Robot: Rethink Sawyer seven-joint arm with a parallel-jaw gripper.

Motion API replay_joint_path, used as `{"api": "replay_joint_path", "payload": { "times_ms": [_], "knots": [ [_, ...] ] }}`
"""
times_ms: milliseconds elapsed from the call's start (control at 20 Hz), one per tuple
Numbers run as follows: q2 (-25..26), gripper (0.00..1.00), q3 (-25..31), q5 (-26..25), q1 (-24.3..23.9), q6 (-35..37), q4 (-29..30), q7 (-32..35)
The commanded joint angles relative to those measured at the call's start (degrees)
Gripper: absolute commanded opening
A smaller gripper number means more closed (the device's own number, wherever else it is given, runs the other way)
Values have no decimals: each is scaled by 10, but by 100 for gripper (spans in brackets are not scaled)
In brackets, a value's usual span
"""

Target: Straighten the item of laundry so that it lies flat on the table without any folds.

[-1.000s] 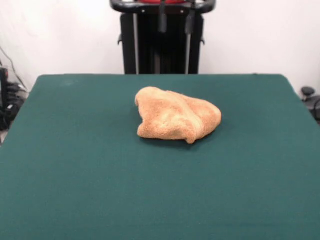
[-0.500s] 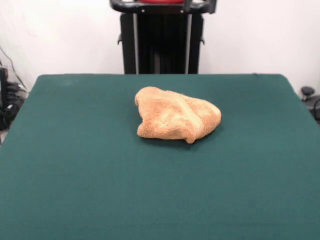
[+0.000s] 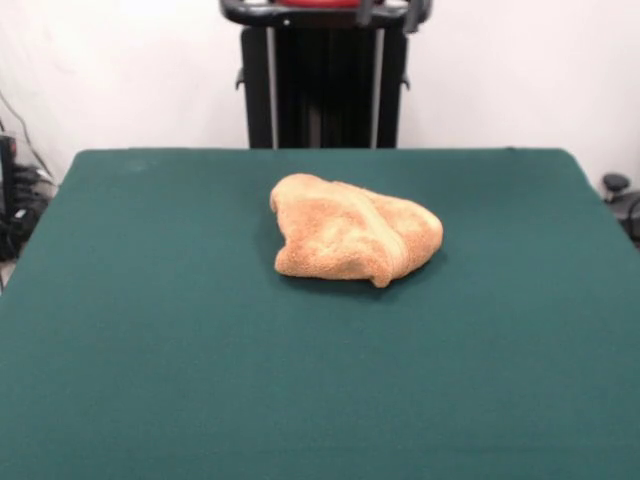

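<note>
- Nearest the camera, the table (image 3: 150, 400) shows as a broad stretch of bare dark green cloth, from its near edge up to the towel.
- Past the middle of the table, a little toward its far edge, lies the towel (image 3: 352, 241), a light orange-tan terry cloth bunched into a lumpy heap with folds across its top; it is not spread flat.
- Green surface surrounds the towel on every side, and it is well apart from all four edges and corners.
- Off the left edge of the table, dark cables (image 3: 18, 215) sit on the floor; off the right edge, a small dark object (image 3: 617, 186) shows, too small to tell what.
- Beyond the far edge stands the black pedestal (image 3: 322, 90) against a white wall (image 3: 120, 70).
- At the picture's top, the gripper (image 3: 388, 12) shows only its tips, high above the table and touching nothing; it is open.
</note>
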Motion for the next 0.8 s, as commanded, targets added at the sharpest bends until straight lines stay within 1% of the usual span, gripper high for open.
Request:
{"api": "replay_joint_path", "payload": {
  "times_ms": [50, 100, 150, 250, 300, 350, 450, 500, 600, 650, 700, 750, 800],
  "knots": [
    [28, 100, -36, -7, -17, 67, 85, 111],
    [55, 100, -35, -6, -24, 61, 79, 109],
    [93, 100, -29, -14, -40, 24, 78, 118],
    [198, 100, -23, -55, -81, -75, 70, 134],
    [248, 100, -35, -78, -92, -120, 58, 137],
    [288, 100, -45, -95, -102, -144, 45, 134],
    [348, 100, -72, -120, -112, -201, 24, 140],
    [370, 100, -77, -133, -123, -216, 14, 140],
    [404, 100, -75, -167, -156, -234, -9, 129],
    [415, 100, -66, -179, -177, -219, -20, 120],
    [411, 100, -63, -184, -187, -207, -28, 111],
    [384, 100, -52, -183, -193, -169, -38, 90],
    [351, 100, -31, -177, -203, -113, -46, 72]
  ]
}}
